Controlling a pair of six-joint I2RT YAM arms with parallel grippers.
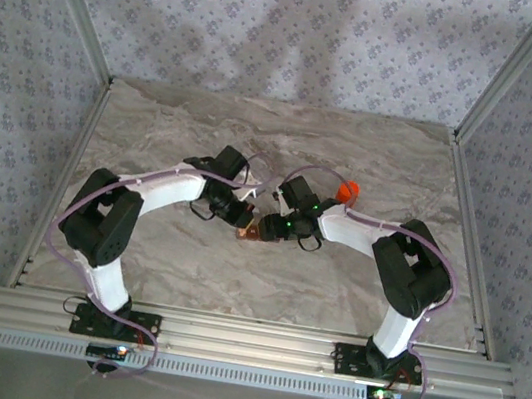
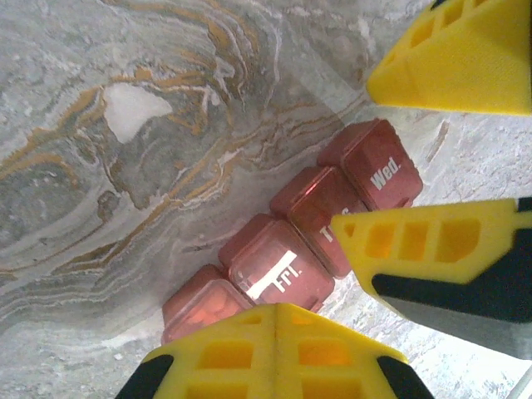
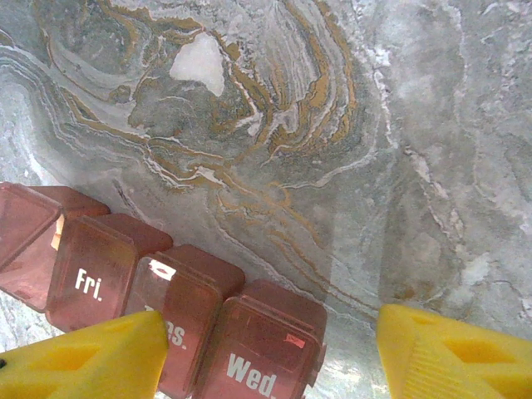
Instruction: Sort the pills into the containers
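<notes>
The containers [image 2: 278, 270] are a dark red-brown strip of four lidded compartments lying on the marble table between the two arms [image 1: 253, 229]. Its lids read "Wed." [image 3: 249, 366] and "Fri." [image 3: 87, 278]. Orange pills [image 2: 204, 306] glow through the lid of the end compartment beside "Fri.". My left gripper [image 2: 277, 309] is shut, its yellow fingers pressed together just above that end of the strip [image 1: 240, 218]. My right gripper [image 3: 274, 359] is open and straddles the "Wed." end, one finger [image 3: 91, 357] over the neighbouring lid and the other finger [image 3: 457, 357] clear of the strip.
A bright orange bottle [image 1: 349, 188] lies behind the right arm. The right gripper's yellow fingers [image 2: 432, 241] crowd the left wrist view close to the strip. Bare marble stretches beyond the strip [image 3: 274, 125]. Aluminium rails and patterned walls [image 1: 67, 47] enclose the table.
</notes>
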